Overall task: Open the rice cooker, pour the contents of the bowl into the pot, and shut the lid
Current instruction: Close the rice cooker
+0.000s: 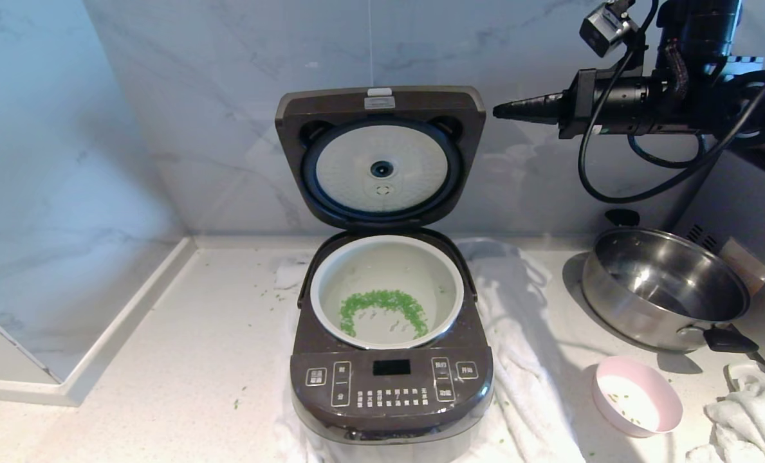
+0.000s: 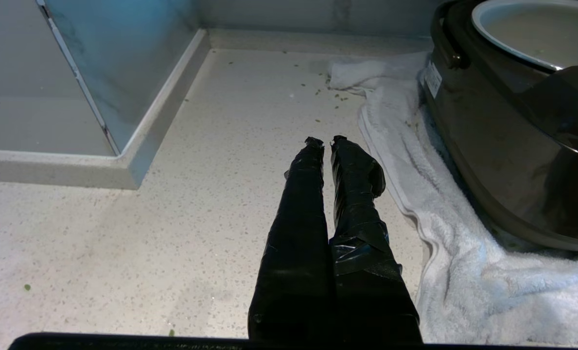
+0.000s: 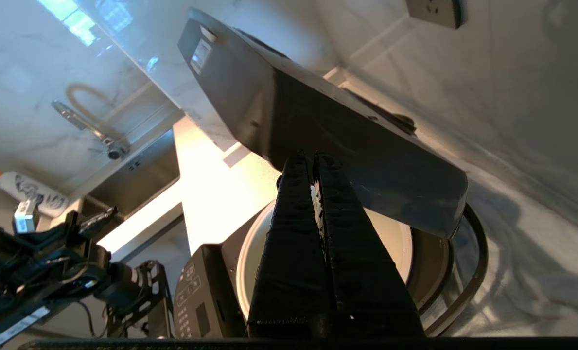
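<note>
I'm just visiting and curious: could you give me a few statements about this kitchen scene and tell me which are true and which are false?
1. The lid of the rice cooker stands open. True.
2. The green contents are still in the bowl. False: they lie in the pot; the bowl holds only a few bits.
3. The right gripper is holding the bowl. False: its fingers are shut and empty, up beside the raised lid.
4. The steel pan sits to the right of the cooker. True.
5. The cooker rests on a white towel. True.
</note>
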Controlling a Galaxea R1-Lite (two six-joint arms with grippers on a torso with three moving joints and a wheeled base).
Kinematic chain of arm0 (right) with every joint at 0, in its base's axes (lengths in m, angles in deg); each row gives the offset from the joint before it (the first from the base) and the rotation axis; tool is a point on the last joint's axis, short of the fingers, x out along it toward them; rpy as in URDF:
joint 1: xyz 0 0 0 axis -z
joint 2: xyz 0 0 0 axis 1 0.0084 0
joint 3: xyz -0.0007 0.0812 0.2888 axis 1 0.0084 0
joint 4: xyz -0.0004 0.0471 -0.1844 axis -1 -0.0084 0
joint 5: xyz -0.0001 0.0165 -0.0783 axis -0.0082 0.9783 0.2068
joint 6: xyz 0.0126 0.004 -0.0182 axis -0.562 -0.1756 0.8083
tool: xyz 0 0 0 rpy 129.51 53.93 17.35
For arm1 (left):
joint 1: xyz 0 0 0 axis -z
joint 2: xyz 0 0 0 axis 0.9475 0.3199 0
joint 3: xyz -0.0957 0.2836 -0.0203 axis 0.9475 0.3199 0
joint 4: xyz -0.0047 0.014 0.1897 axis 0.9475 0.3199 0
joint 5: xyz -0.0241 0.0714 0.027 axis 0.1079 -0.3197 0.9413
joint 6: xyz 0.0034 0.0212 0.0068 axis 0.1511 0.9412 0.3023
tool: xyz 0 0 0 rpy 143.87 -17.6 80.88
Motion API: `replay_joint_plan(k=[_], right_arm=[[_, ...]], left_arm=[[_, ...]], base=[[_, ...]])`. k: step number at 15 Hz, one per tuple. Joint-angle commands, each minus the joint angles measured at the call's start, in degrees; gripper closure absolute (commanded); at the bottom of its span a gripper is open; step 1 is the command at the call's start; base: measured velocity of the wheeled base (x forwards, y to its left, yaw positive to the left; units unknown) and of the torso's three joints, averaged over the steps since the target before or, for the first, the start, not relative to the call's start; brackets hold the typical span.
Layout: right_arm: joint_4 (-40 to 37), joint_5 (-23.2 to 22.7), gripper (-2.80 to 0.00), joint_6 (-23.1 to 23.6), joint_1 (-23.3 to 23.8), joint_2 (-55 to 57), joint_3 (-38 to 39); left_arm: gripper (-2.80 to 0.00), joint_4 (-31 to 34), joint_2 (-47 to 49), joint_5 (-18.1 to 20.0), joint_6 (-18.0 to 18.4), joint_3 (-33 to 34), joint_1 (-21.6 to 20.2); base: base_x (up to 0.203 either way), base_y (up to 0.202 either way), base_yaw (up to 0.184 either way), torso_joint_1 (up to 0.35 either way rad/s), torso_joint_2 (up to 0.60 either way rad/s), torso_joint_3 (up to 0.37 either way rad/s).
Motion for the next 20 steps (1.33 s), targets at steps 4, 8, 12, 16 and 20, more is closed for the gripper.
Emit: replay_joint_plan(k=[4, 8, 12, 16, 20], right_arm=[[1.2, -1.6, 0.00, -0.1, -2.5, 1.6, 0.1], [1.2, -1.5, 0.00, 0.7, -5.7, -2.2, 8.7], [1.2, -0.6, 0.00, 9.5, -9.4, -8.3, 24.5], [1.2, 0.4, 0.00, 10.4, -8.4, -14.0, 23.3], [-1.3, 12.2, 0.00, 1.1, -9.6, -14.1, 4.9]], left_arm=[[0.00, 0.1, 0.0, 0.0, 0.1, 0.4, 0.0], [0.00, 0.1, 0.0, 0.0, 0.1, 0.4, 0.0], [0.00, 0.1, 0.0, 0.0, 0.1, 0.4, 0.0], [0.00, 0.1, 0.0, 0.0, 0.1, 0.4, 0.0], [0.00, 0.2, 0.0, 0.0, 0.1, 0.3, 0.0]], base=[[0.000, 0.000, 0.000, 0.000, 0.00, 0.000], [0.000, 0.000, 0.000, 0.000, 0.00, 0.000], [0.000, 0.000, 0.000, 0.000, 0.00, 0.000], [0.000, 0.000, 0.000, 0.000, 0.00, 0.000], [0.000, 0.000, 0.000, 0.000, 0.00, 0.000]])
